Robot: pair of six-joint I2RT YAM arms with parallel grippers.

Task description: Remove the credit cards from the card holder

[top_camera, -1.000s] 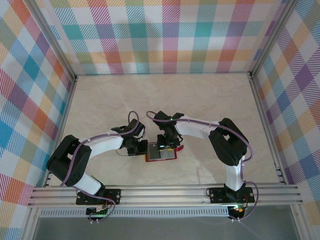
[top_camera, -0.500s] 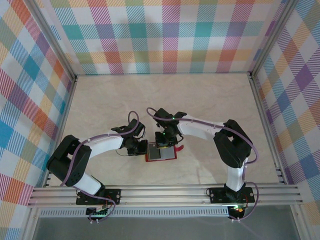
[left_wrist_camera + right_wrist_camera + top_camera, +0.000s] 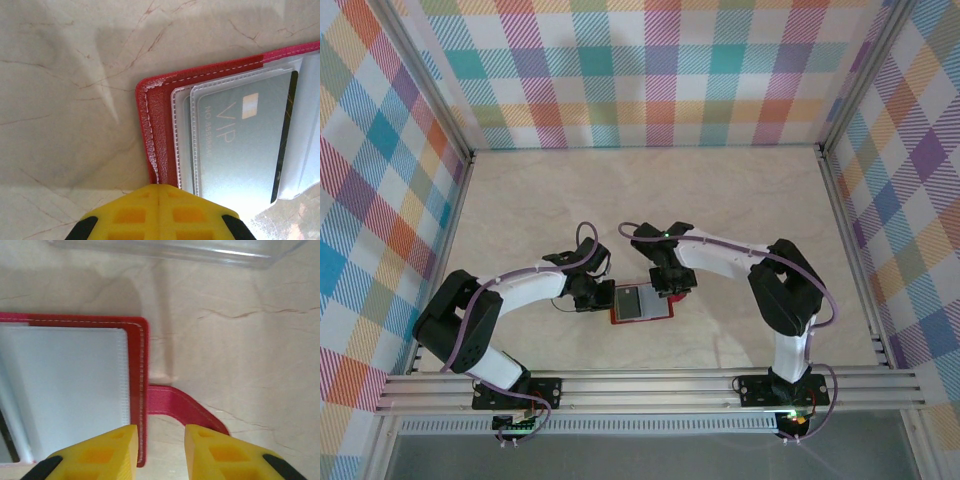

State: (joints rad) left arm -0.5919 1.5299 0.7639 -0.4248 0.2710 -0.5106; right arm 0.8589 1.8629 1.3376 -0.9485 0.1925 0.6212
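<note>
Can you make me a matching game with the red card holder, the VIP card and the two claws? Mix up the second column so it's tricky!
Column one:
1. card holder
2. VIP card
3. left claw
4. right claw

Column two:
A. fingers apart
B. red, lying open
C. pale, with a black band along one edge
D. fingers shut together

Right pairs: 1-B, 2-C, 3-D, 4-A.

Bright, even light. Soft grey shadows cross the tabletop (image 3: pixel 65 75) in both wrist views; glare whitens the plastic sleeve (image 3: pixel 302 165) at the left view's lower right.
</note>
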